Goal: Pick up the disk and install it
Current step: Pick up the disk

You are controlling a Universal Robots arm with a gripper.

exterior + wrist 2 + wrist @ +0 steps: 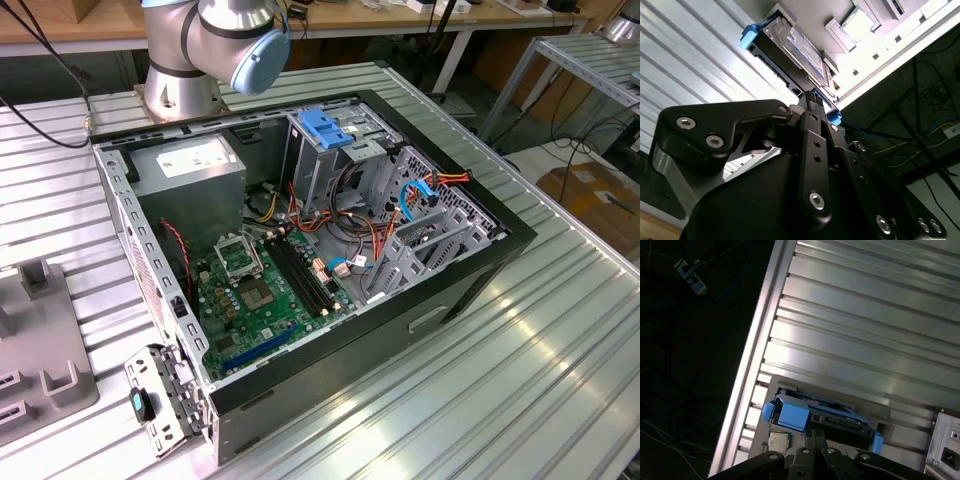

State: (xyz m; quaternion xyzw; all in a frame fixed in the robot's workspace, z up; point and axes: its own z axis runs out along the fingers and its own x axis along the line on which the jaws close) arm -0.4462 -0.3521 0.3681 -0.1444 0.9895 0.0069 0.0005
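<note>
The gripper (812,97) is hovering right at the near edge of the disk (795,47). It is closed, not pinching the drive. The disk is standing on its long edge just ahead of it, its blue rails showing, on a grey holder (850,402) that is sitting on the ribbed metal table (695,65).

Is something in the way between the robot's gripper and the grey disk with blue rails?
No, nothing visible. In the second wrist view the gripper sits close beside the grey metal disk with blue plastic rails.
</note>
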